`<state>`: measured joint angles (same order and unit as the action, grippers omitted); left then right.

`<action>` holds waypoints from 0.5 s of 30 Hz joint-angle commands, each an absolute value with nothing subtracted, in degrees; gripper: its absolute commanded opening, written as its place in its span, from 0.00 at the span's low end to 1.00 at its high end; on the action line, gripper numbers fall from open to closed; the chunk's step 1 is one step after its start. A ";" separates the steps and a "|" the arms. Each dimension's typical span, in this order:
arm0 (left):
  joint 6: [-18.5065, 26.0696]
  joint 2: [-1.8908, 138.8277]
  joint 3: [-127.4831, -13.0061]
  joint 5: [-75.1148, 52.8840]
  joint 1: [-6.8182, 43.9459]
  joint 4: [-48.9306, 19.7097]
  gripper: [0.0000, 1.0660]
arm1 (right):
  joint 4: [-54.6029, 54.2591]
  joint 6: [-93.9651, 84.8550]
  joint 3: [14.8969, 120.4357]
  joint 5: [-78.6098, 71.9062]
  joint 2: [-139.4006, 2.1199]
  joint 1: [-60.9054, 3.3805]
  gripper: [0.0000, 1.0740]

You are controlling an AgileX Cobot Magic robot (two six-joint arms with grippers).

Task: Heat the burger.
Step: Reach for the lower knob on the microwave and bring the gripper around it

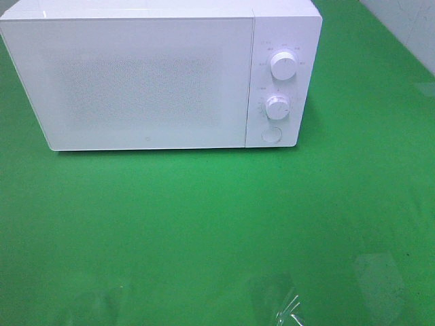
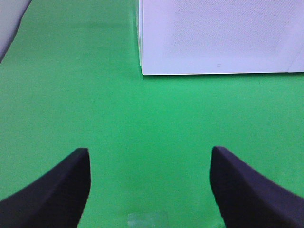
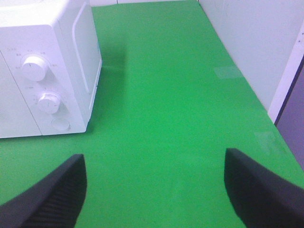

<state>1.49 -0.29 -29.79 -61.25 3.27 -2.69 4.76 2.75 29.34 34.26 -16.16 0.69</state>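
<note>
The burger is not in view in any frame. The white microwave [image 1: 146, 78] stands at the back of the green table with its door shut; two round knobs [image 1: 283, 65] and a round button sit on its right panel. It also shows in the left wrist view [image 2: 221, 35] and in the right wrist view [image 3: 45, 66]. My left gripper [image 2: 149, 166] is open and empty over bare green cloth, short of the microwave's front left corner. My right gripper [image 3: 154, 173] is open and empty over the cloth, to the right of the microwave. Neither gripper shows in the exterior high view.
The green cloth [image 1: 217, 231] covers the table. A white wall [image 3: 247, 42] runs along the table's right side. Clear tape patches [image 1: 282, 305] lie near the front edge.
</note>
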 commanded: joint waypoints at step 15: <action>1.38 -1.60 -29.68 -61.36 3.15 -3.15 0.61 | 4.76 2.69 29.39 17.82 -32.20 0.57 0.69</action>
